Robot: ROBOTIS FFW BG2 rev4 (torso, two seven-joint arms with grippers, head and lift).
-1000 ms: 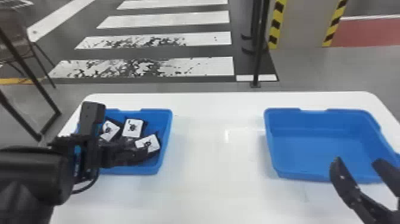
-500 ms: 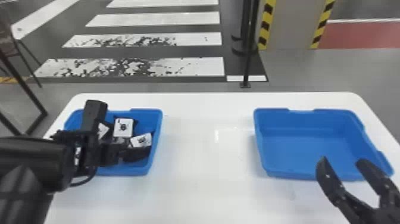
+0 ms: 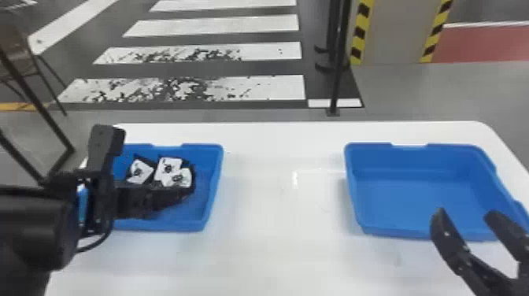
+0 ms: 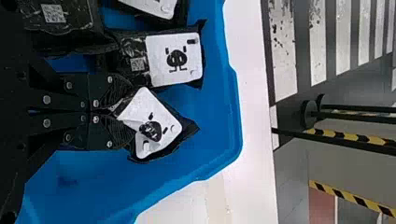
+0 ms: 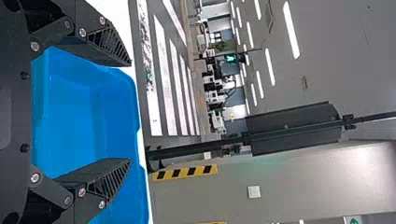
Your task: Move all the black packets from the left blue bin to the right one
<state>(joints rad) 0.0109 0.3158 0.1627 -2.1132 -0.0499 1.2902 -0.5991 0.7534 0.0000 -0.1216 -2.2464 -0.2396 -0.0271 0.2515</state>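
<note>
1 left hand [image 4: 122, 113], clamped on 1 black packet [image 4: 159, 123] inside the left blue bin [image 3: 214, 189]; right bin [image 3: 417, 157] and right hand [image 3: 465, 215], spread apart, both well right of the left blue bin.

pretty sure i'm in some big indoor hall, crosswalk stripes [image 3: 216, 25] right across the floor, a pillar [image 3: 395, 31] with yellow-black edging, rows of strip lights [image 5: 291, 30] overhead

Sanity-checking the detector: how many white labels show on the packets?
3, all in the left bin: a label on the packet in the left pincer, a second just left of it, a third farther left. More may be hidden under the arm.
</note>
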